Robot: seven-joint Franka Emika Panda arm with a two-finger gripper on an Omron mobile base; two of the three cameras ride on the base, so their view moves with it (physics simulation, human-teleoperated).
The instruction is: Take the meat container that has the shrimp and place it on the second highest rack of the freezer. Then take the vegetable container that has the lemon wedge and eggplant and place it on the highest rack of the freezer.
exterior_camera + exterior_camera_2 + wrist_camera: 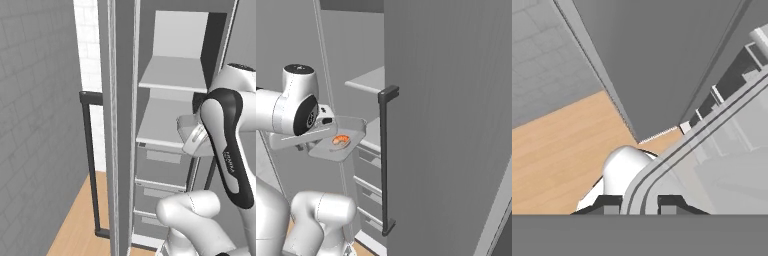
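Claw [639, 202] pinching thin rim of clear shrimp container [338, 142], held level before open freezer's second-highest rack [162, 122]. Probably light, rigid, slick plastic; edge grip, likely prone to tilting.

The meat container [338, 137] looks like clear, glossy plastic. The freezer [172, 75] shelves read as smooth, matt grey; its door handle [385, 160] is dark and matt. The floor [557, 155] is light wood, the wall [35, 110] matt grey tile.
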